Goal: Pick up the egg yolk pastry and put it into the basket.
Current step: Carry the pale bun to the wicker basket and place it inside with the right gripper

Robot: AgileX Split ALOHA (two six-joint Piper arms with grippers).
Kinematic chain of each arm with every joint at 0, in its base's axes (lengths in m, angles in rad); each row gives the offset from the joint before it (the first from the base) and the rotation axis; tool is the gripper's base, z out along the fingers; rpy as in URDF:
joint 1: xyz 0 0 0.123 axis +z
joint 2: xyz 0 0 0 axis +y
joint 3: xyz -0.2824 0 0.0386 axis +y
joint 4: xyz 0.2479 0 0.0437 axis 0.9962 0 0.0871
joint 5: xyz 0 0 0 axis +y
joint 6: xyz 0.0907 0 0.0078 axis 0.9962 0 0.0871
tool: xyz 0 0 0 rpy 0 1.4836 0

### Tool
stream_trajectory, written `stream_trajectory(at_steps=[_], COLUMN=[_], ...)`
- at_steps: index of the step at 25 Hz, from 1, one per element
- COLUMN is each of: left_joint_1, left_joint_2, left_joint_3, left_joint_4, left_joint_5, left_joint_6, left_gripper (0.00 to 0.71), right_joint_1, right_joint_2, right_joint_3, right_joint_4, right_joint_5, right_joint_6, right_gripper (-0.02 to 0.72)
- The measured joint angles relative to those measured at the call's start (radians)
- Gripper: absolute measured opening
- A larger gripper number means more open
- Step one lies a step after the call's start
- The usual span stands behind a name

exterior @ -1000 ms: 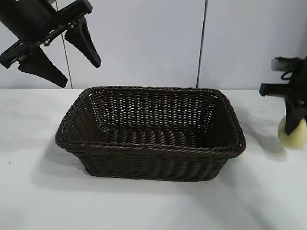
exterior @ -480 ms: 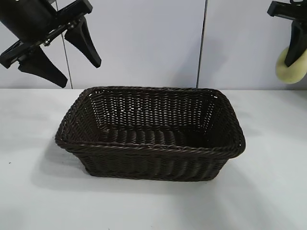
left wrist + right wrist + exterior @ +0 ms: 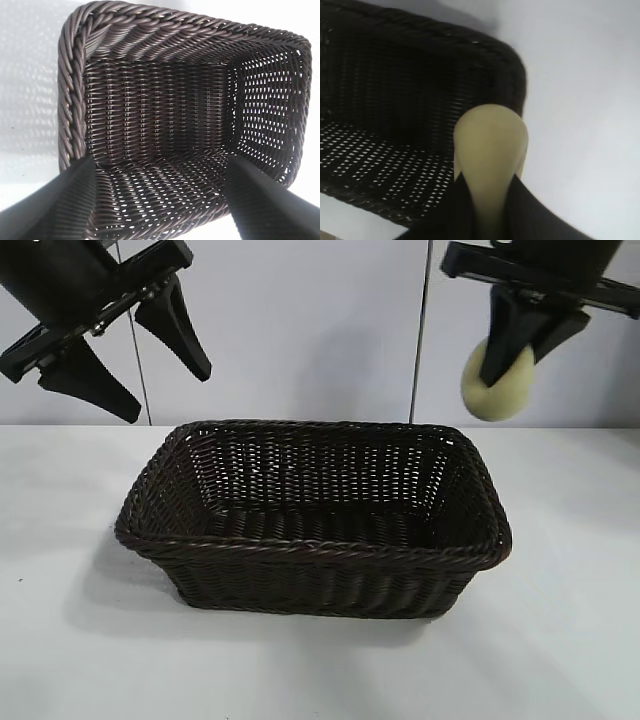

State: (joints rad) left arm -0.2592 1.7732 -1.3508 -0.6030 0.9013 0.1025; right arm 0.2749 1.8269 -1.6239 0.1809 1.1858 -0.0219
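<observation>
The white surface (image 3: 320, 670) is lying nearest, bare in front of the wicker basket (image 3: 310, 552), which is sitting on it with nothing inside, as the left wrist view is showing right down to its woven floor. Above the basket's right rear corner, the right gripper (image 3: 508, 352) is hanging in the air with its fingers (image 3: 505, 335) pinching the egg yolk pastry (image 3: 497, 383), so the pale dome is riding well clear of the surface and just outside the rim; in the right wrist view the basket's corner is sitting directly past the pastry. Above the basket's left rear corner, the left gripper (image 3: 130, 345) is waiting with fingers spread and holding nothing. The pick-up is looking finished; carrying the pastry over the opening, lowering it and letting go are what is remaining.
</observation>
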Motion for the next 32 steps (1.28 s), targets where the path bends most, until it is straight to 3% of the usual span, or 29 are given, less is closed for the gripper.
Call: stream_trajectory(at_steps=[12,19,23,28,32], left_joint_1=[0.0,0.0,0.0,0.0,0.0], left_joint_2=[0.0,0.0,0.0,0.0,0.0], left_joint_3=[0.0,0.0,0.0,0.0,0.0], left_joint_4=[-0.001,-0.001,-0.001,-0.001,-0.001], left_joint_5=[0.0,0.002,0.002,0.004,0.005], left_joint_6=[0.0,0.0,0.0,0.0,0.0], left_gripper=[0.526,0.526,0.526,0.526,0.526], right_joint_1=[0.218,0.238,0.238,0.238,0.238], right_joint_2=[0.058,0.171,0.224,0.24,0.24], right_joint_3=[0.0,0.0,0.0,0.0,0.0], right_joint_4=[0.003,0.004,0.002,0.002,0.002], right_joint_5=[-0.088,-0.177,-0.19,-0.191,-0.191], right_joint_6=[0.066,0.067,0.067,0.065,0.063], right_gripper=[0.074,0.074,0.078,0.143,0.266])
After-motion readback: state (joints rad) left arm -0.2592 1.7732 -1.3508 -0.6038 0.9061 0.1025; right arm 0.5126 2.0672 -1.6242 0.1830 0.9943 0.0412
